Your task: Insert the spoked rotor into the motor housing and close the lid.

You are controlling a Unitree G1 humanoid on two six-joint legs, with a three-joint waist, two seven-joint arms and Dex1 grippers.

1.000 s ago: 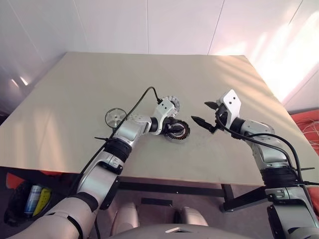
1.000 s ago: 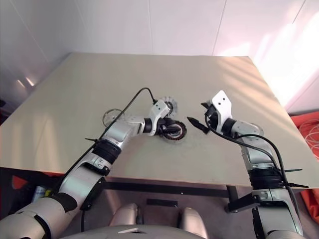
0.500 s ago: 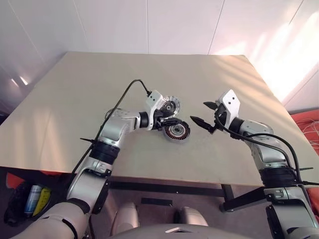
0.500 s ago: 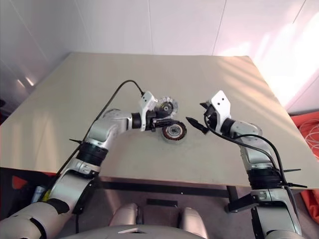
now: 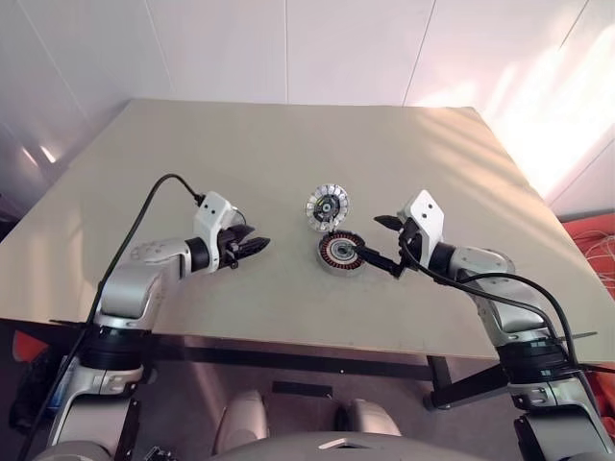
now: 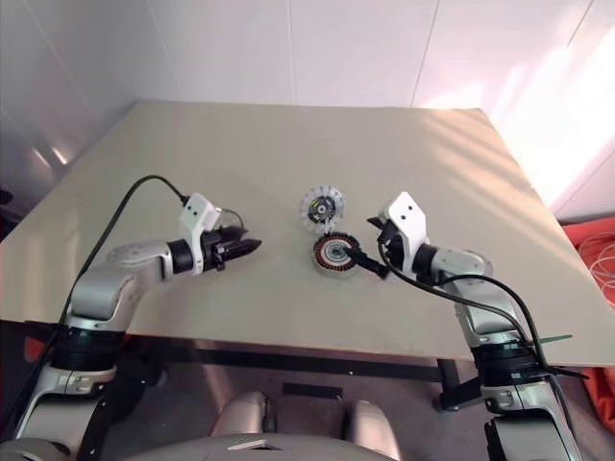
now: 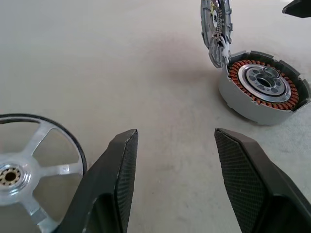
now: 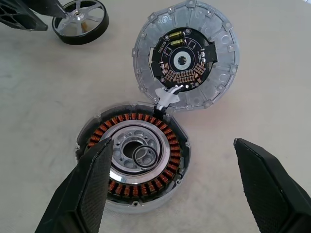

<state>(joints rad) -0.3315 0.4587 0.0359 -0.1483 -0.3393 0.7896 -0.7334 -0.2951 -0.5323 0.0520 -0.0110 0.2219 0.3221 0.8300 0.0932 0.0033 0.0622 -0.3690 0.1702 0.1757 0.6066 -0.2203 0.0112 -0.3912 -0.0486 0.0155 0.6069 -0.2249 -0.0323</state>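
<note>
The motor housing (image 5: 338, 253), a dark ring with coppery windings, lies mid-table with a small loose ring (image 8: 144, 155) in its pale centre. The lid (image 8: 187, 56), a segmented silver disc with a circuit board, stands tilted open behind it, joined at the housing's rim. The spoked rotor (image 7: 29, 170), a shiny six-spoke wheel with a dark rim, lies flat to the left. My left gripper (image 5: 258, 244) is open and empty just right of the rotor, pointing at the housing. My right gripper (image 5: 377, 242) is open, one finger reaching over the housing from the right without touching it.
The beige table (image 5: 144, 182) has bare surface all round the parts. Its front edge runs just below both arms. A black cable (image 5: 163, 182) loops from my left wrist over the table.
My left arm has swung left, away from the housing to beside the rotor. The lid now stands uncovered behind the housing. My right gripper has come closer to the housing.
</note>
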